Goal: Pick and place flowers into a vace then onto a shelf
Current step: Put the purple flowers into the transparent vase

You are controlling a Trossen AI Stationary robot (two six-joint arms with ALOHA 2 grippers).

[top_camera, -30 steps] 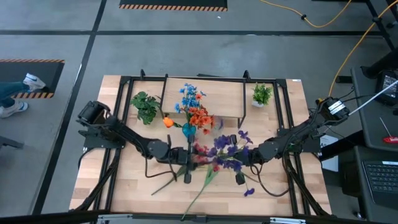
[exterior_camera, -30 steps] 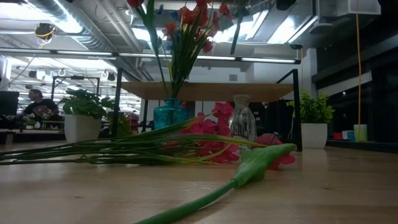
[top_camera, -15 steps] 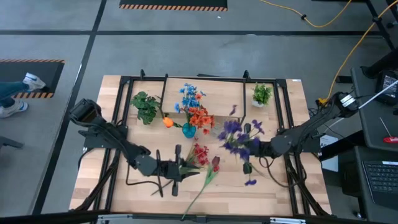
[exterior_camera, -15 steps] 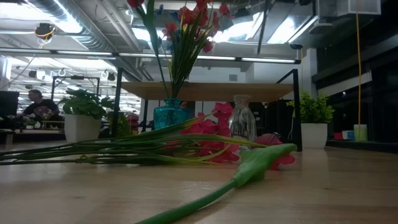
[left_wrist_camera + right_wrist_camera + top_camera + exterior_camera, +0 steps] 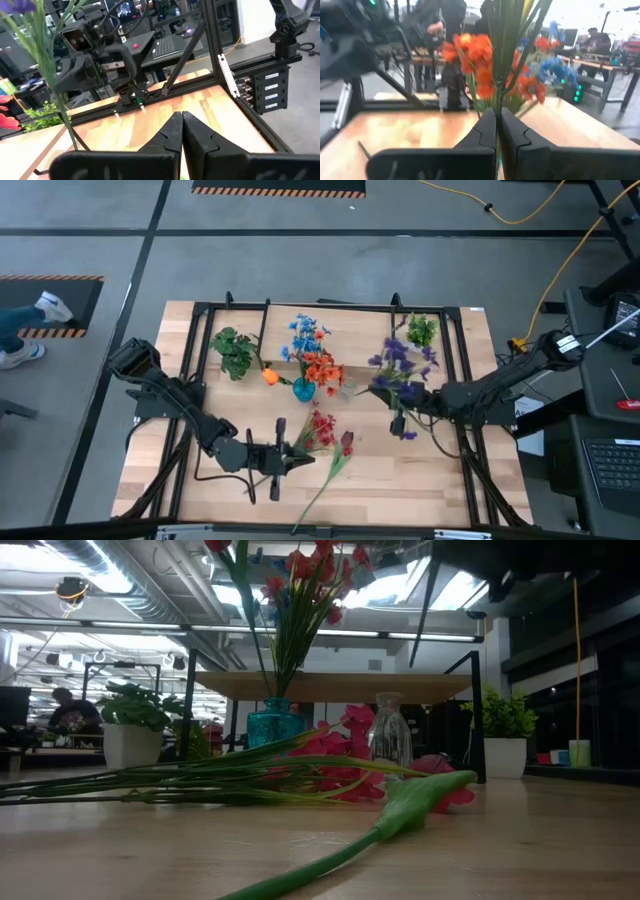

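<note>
High view: right gripper (image 5: pixel 412 401) jaws clamp purple flowers (image 5: pixel 400 365) above table.

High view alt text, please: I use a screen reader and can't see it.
The right end effector lifts a bunch of purple flowers above the wooden table, beside a blue vase already holding blue and orange blooms. The left end effector hovers above the stems of red flowers lying flat. Two small potted plants stand near the far edge.

Even overhead light, glaring ceiling lamps (image 5: pixel 420 590) in low view, right wrist view motion-blurred
</note>
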